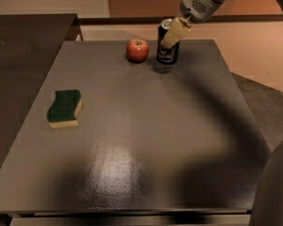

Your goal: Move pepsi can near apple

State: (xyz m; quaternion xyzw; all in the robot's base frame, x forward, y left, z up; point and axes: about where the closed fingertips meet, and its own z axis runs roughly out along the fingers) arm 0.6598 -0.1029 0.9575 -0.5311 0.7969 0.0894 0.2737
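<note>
The pepsi can (167, 55), dark with a silver top, stands upright at the far edge of the grey table (146, 140). The red apple (137, 50) sits just left of it with a small gap between them. My gripper (170, 38) reaches down from the upper right and is shut on the pepsi can. One cream finger (175, 32) lies across the can's front and the other is hidden behind it. I cannot tell if the can's base touches the table.
A green and yellow sponge (64, 108) lies on the left side of the table. A dark counter (23, 55) adjoins the table's left edge. Part of my own body (273, 187) fills the lower right corner.
</note>
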